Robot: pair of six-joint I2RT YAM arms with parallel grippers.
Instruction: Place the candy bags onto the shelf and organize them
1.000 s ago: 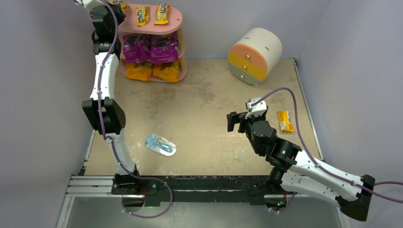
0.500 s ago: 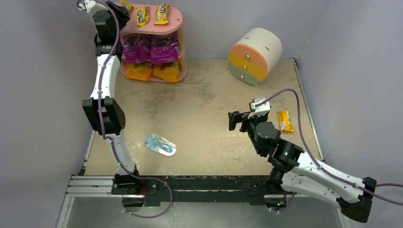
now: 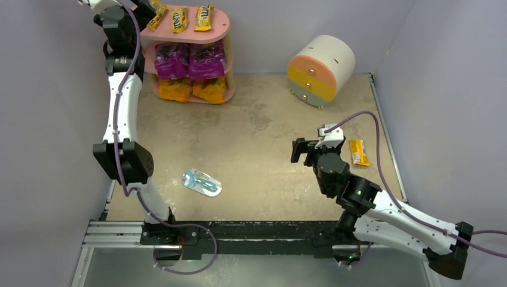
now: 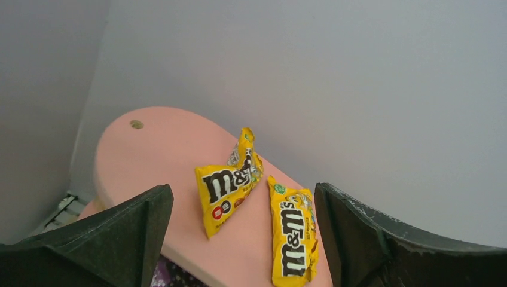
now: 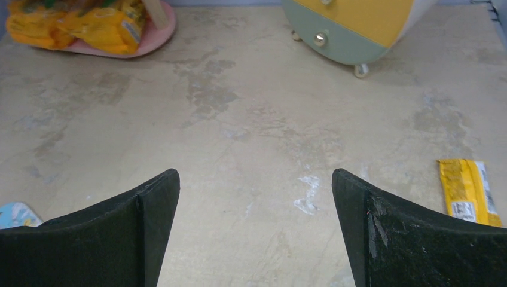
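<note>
My right gripper (image 5: 254,179) is wide open and empty; the M&M's pack (image 5: 469,191) on the surface (image 5: 251,119) looks light, crinkly and slick, so I'd pinch mid-body.

Pink three-tier shelf (image 3: 222,25), nearly stocked, with one pack off it.
Three yellow M&M's packs lie flat on the top board: the left pack (image 3: 157,12) skewed, the middle pack (image 3: 178,18) and the right pack (image 3: 204,17) roughly parallel. Two purple bags (image 3: 172,60) sit side by side on the middle tier, and two orange bags (image 3: 175,89) sit side by side on the bottom tier. The fourth pack (image 3: 359,152) lies flat on the table (image 3: 263,131), well apart from the shelf, near the right edge.
</note>
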